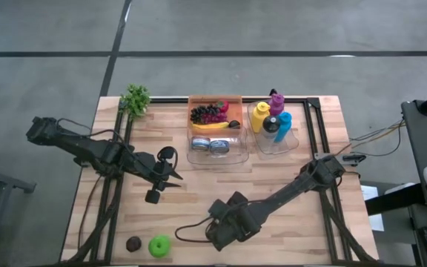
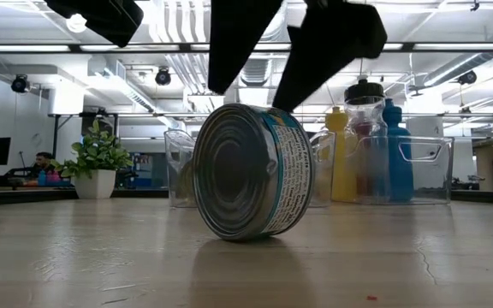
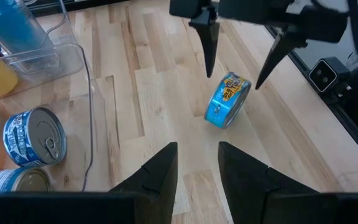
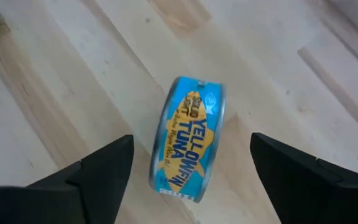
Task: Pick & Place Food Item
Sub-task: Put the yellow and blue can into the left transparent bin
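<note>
Pale wood table; ceiling strip lights.

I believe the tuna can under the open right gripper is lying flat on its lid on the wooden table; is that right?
Not quite: the tuna can is on its edge, rolling side down, not flat on its lid, as the low view shows. The rest holds: it sits on the wooden table under the open right gripper.

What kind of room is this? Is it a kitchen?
Probably not a kitchen: more likely a robot lab or workshop. Two robot arms work at a wooden table, a tuna can lies on it, and behind are bare ceiling pipes and a person at a desk.
</note>
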{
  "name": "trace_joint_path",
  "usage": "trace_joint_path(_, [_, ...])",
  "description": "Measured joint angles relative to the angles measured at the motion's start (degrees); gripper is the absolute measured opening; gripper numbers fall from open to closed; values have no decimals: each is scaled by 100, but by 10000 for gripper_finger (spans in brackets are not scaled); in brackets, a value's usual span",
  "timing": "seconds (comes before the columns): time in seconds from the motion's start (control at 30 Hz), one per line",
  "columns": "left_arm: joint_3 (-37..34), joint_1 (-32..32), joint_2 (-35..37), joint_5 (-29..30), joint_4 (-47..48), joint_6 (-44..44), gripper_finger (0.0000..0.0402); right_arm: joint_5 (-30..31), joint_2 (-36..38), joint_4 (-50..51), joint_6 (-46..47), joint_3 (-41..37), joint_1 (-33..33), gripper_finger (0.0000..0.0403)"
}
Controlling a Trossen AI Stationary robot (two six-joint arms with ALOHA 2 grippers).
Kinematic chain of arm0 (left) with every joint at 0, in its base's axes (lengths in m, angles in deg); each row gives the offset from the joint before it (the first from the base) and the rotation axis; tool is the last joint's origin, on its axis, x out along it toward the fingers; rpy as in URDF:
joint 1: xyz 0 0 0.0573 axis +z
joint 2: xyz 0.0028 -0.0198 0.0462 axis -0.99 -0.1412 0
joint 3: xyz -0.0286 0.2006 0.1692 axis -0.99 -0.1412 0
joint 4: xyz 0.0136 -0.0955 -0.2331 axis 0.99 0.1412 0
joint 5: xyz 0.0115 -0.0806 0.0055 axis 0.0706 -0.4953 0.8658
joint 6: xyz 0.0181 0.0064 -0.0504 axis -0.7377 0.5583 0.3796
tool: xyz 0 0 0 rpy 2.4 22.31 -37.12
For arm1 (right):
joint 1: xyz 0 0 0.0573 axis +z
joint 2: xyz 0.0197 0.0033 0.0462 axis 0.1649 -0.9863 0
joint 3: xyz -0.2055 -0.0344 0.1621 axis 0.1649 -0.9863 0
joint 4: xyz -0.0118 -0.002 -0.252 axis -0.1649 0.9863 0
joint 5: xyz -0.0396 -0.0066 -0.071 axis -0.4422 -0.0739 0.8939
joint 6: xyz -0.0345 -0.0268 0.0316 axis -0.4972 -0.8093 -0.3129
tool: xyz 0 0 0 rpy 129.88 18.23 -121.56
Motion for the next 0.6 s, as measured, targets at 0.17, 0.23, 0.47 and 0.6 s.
trace_joint_path(0.17, [0, -1, 0, -1, 0, 2, 118, -29, -2, -196, -1, -283, -23, 326])
trace_joint_path(0.23, [0, -1, 0, -2, 0, 0, 118, -28, -2, -341, 1, -384, -40, 325])
trace_joint_path(0.47, [0, 0, 0, 0, 0, 0, 118, -71, -2, -540, -46, -535, -128, 304])
trace_joint_path(0.6, [0, 0, 0, -1, 0, 0, 118, -143, -2, -613, 5, -633, -151, 279])
